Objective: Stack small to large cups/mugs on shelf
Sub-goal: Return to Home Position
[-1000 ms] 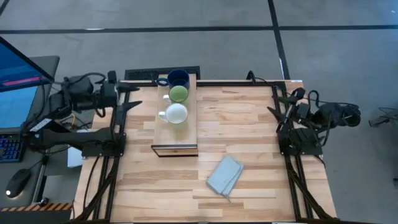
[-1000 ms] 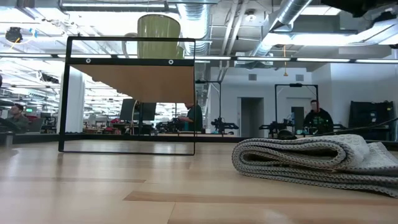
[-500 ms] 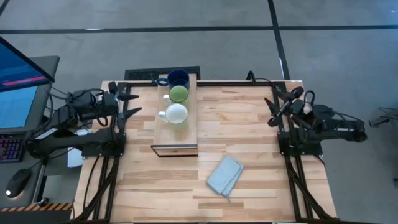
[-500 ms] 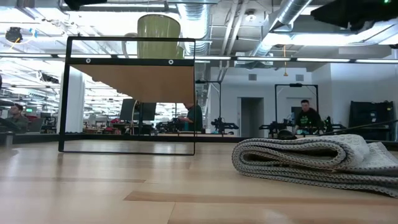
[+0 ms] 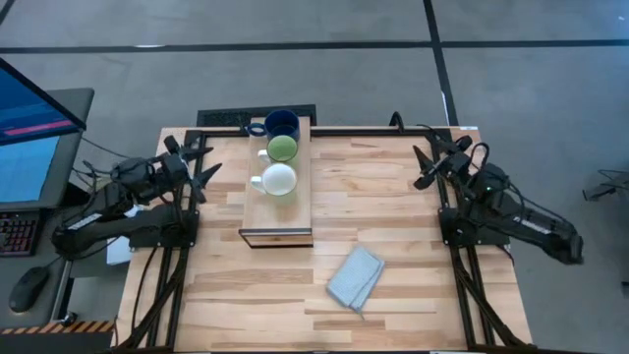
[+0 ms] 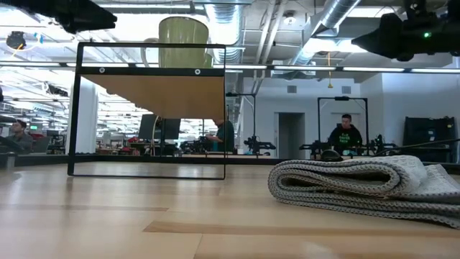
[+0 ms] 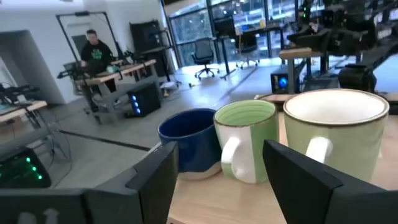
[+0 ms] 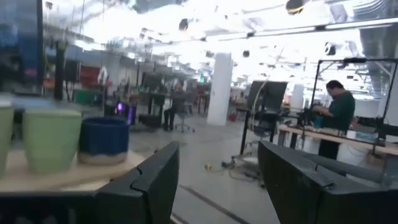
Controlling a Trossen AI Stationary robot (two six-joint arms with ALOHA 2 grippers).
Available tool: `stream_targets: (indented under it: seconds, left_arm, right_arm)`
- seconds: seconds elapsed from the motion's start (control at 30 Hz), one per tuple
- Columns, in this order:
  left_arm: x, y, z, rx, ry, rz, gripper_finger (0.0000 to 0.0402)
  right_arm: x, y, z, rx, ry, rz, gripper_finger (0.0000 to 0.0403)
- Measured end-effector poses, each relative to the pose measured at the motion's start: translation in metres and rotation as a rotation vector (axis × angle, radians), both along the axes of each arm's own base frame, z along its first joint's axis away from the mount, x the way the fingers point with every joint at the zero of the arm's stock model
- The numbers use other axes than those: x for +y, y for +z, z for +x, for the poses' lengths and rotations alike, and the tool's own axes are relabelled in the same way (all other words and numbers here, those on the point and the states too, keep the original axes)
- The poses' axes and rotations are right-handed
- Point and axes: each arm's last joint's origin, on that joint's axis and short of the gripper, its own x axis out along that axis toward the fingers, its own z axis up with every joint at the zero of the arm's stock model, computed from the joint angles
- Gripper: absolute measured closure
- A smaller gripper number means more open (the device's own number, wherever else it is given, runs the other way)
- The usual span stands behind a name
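Left gripper (image 5: 200,163) empty, fingers spread apart, at the table's left edge beside the shelf (image 5: 278,214), right gripper (image 5: 426,167) also spread and empty at the right edge, dark blue mug (image 5: 282,124), light green mug (image 5: 282,148) and white mug (image 5: 279,180) in a close row on the shelf top, folded grey-blue cloth (image 5: 355,277) on the tabletop.

Evenly, brightly lit from overhead in high view; only faint soft shadows on shelf (image 5: 278,211). Backlit in low view by ceiling strip lights (image 6: 374,69), glare washing upper room. Blown out around ceiling lights (image 8: 205,31) in right wrist view.
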Motion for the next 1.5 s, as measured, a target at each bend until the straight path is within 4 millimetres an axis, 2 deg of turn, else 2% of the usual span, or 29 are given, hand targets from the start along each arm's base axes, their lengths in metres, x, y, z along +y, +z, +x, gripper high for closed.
stream_targets:
  seconds: [0.3, 0.43, 0.6, 0.8, 1.07, 1.5]
  left_arm:
    - [0.003, -0.04, 0.003, -0.083, 0.052, 0.027, 0.0175]
    - [0.004, -0.063, 0.007, -0.082, 0.048, 0.017, 0.0175]
    - [0.007, -0.079, 0.012, -0.054, 0.074, -0.001, 0.0175]
    - [0.008, -0.086, 0.014, -0.04, 0.091, -0.008, 0.0175]
    - [0.01, -0.102, 0.018, -0.009, 0.108, -0.042, 0.0175]
    - [0.008, -0.094, 0.019, -0.092, 0.045, -0.025, 0.0175]
  right_arm:
    - [-0.011, -0.009, -0.003, 0.004, 0.049, 0.034, 0.0163]
    - [-0.012, -0.01, -0.004, 0.008, 0.087, 0.045, 0.0163]
    - [-0.014, -0.012, -0.005, -0.006, 0.089, 0.045, 0.0163]
    - [-0.016, -0.039, -0.002, -0.063, 0.108, -0.001, 0.0163]
    - [-0.018, -0.04, -0.004, -0.062, 0.087, 0.008, 0.0163]
    - [-0.02, -0.045, -0.003, -0.027, 0.074, 0.053, 0.0163]
